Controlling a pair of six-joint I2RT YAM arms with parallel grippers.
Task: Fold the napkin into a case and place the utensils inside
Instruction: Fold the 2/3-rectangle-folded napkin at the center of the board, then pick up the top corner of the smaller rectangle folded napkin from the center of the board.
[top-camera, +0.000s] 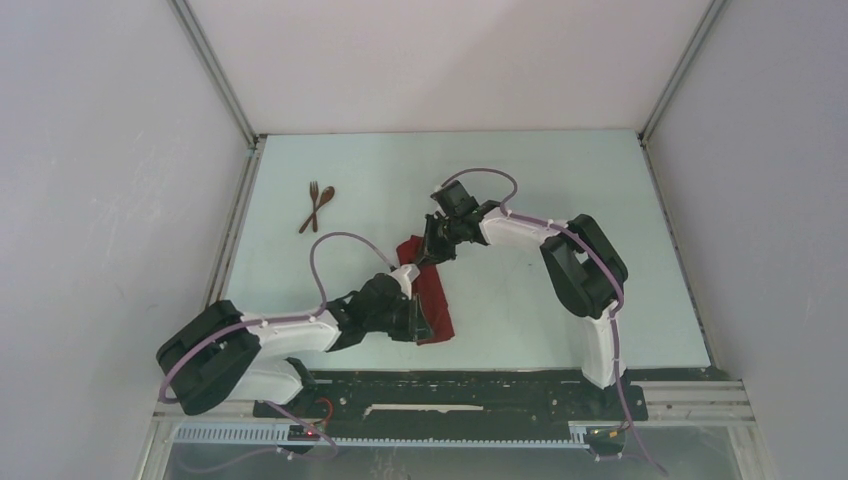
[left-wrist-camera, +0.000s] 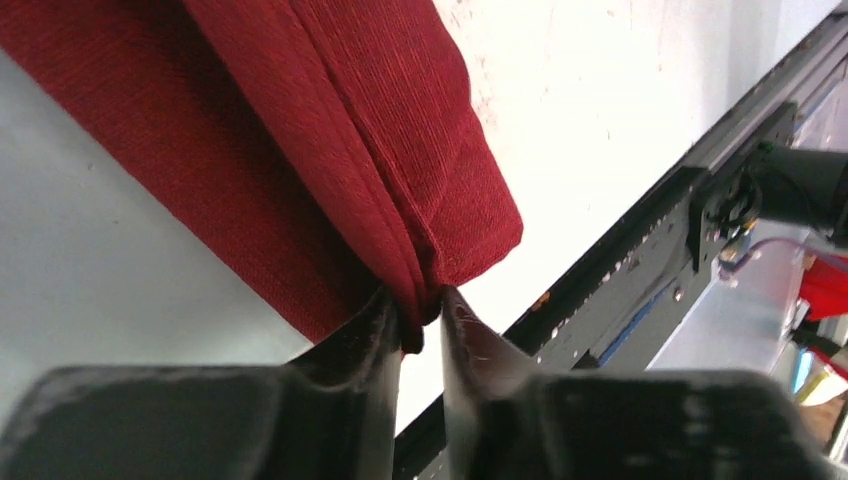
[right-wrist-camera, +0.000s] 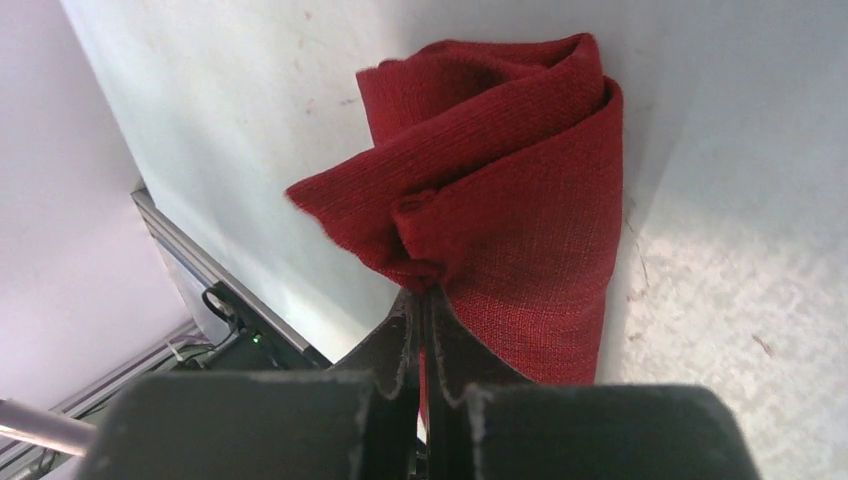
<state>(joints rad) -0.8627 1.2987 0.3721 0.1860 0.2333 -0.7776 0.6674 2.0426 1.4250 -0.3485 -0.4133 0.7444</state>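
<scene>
Folding is the present step: right hand (right-wrist-camera: 421, 300) clenches one napkin (left-wrist-camera: 330, 130) end, left hand is opening to let go of the other; next they must lay it flat.

Matt red cloth napkin (right-wrist-camera: 520, 200), smooth pale counter (top-camera: 520, 180)
The weave is coarse and ribbed; the counter is faintly scuffed; fork (top-camera: 313, 190) and spoon (top-camera: 327, 194) look like dark wood.

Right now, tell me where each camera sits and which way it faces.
Top external: above and behind both arms, looking down on them, the table, the napkin and the utensils.
Left wrist: looks along the left claw, opening at a napkin edge.
Right wrist: likewise along the right claw, pinching the napkin.
Shared: all three show the napkin.
</scene>
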